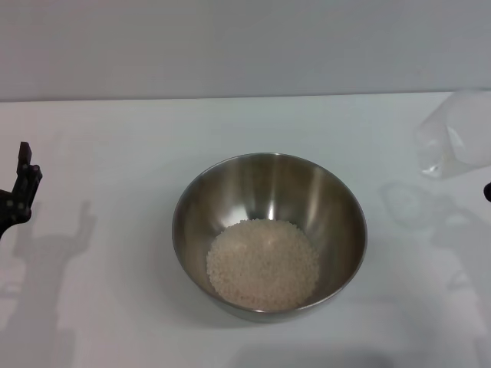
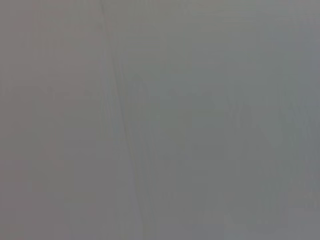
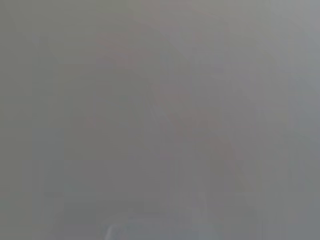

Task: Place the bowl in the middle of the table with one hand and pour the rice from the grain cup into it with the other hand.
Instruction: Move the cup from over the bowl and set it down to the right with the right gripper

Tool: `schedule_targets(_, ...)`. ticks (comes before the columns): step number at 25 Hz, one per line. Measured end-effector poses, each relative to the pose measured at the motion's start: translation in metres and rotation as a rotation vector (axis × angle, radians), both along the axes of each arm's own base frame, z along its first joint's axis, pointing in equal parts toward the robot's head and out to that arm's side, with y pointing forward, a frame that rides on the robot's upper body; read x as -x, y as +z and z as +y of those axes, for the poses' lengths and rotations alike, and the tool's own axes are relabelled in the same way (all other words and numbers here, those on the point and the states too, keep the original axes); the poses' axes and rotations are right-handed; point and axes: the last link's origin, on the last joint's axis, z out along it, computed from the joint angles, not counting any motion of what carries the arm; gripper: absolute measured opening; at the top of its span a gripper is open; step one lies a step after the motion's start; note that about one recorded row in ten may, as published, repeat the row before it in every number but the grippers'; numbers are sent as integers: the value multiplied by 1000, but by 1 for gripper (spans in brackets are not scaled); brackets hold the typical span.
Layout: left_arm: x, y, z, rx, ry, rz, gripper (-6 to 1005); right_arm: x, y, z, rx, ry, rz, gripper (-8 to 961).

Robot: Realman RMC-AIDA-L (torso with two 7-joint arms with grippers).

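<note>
at table (image 1: pixel 115 138) centre, bowl (image 1: pixel 230 199) holds rice (image 1: pixel 263 263); grain cup (image 1: pixel 454 138) aloft on the right, nearest right gripper (image 1: pixel 487 192), grip unclear; left gripper (image 1: pixel 19 195) idle on the left, fingers unclear.

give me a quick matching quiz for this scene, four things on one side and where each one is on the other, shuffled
Things:
1. rice
2. bowl
3. grain cup
4. left gripper

Places:
A. at the left edge of the head view
B. middle of the table
C. raised at the far right
D. heaped inside the bowl

Pairs: 1-D, 2-B, 3-C, 4-A
</note>
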Motion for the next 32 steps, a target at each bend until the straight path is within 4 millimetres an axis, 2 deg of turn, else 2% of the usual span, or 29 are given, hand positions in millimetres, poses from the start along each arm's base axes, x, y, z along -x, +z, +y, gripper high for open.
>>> schedule_targets(4,1,-1,0,4,2,2,813,-19,-1,13,53,-107,-37,39)
schedule_targets(12,0,-2,1,8,0,1,813,-30,-17,41,194,-215,-102,53)
schedule_targets(21,1,-3,1,16,3,4,813,-24,-32,65,298,-238,-164,68)
schedule_targets(32,0,-4,0,24,-2,-4,813,-18,-47,80,392,-252,-227,87)
